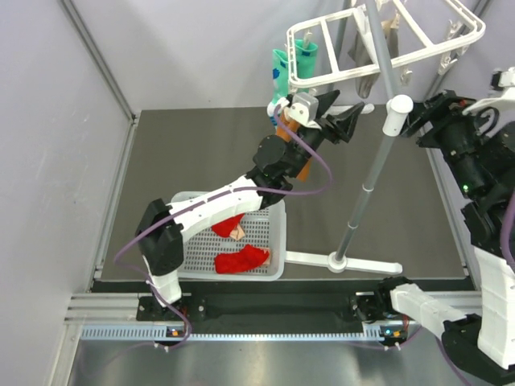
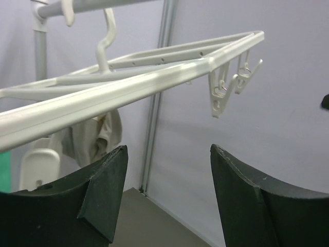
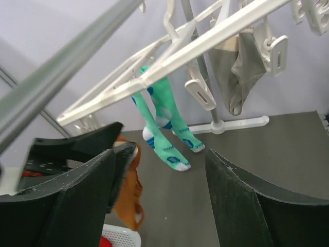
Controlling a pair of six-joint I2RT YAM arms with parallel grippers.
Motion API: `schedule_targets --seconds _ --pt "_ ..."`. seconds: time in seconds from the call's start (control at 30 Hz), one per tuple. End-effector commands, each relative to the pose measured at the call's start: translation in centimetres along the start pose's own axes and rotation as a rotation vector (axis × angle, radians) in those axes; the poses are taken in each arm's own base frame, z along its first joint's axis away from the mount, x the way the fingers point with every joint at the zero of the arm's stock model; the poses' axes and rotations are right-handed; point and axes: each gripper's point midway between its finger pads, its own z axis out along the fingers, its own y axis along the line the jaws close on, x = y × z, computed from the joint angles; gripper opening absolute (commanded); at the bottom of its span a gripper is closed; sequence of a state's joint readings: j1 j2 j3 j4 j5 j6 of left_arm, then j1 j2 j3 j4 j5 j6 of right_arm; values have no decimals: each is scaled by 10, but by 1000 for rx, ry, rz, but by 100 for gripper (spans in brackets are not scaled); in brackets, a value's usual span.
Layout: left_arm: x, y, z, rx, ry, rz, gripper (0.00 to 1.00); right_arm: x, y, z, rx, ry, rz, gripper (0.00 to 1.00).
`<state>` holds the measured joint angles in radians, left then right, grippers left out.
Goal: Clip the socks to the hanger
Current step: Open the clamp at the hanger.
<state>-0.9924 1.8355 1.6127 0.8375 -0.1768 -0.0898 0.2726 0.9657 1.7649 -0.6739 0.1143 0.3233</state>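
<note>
Hovering just beneath the hanger (image 2: 154,82) edge, left fingers (image 2: 103,195) gape empty; right fingers (image 3: 247,206), also released, face hanging mint socks (image 3: 164,128); red socks (image 1: 241,260) lie in basket (image 1: 276,241).

Twin arms, seen from above and from each wrist. The left arm (image 1: 217,201) has white shell links joined by rounded black joints, with a pale grey block (image 1: 304,108) at the wrist. The right arm (image 1: 495,297) has a white lower link and black upper joints bearing a small green light (image 1: 465,189). A thin purple cable (image 1: 129,249) loops along each arm. The left pincer (image 2: 167,149) and right pincer (image 3: 160,154) each have two matte black, wedge-shaped fingers with flat inner faces. The bases (image 1: 161,310) are black
</note>
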Motion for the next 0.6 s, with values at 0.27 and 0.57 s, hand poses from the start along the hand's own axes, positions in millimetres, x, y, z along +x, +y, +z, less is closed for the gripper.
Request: schedule_targets --seconds 0.27,0.57 --pt "-77 36 -24 -85 -95 3 70 30 16 38 -79 91 8 89" --pt "-87 39 -34 -83 -104 -3 70 39 37 70 -189 80 35 87"
